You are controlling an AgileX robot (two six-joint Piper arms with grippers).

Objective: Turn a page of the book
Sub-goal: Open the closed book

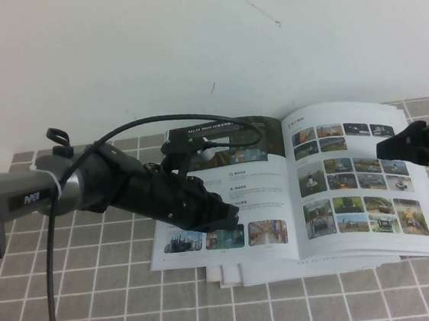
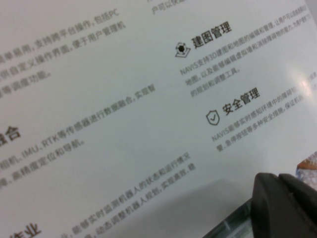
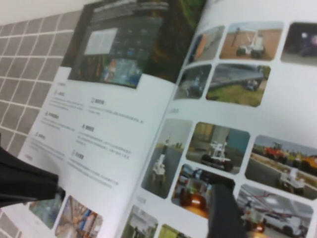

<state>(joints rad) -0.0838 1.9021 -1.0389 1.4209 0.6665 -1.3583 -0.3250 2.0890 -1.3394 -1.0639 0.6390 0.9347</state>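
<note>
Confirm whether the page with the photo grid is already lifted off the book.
No: in the high view the page lies flat on the open book, with the right gripper at its outer edge, open.

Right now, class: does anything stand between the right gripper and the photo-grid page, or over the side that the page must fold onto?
Nothing separates the right gripper, open at the book's right edge, from the page. The left gripper, however, hangs over the left-hand sheet where the page must land.
</note>
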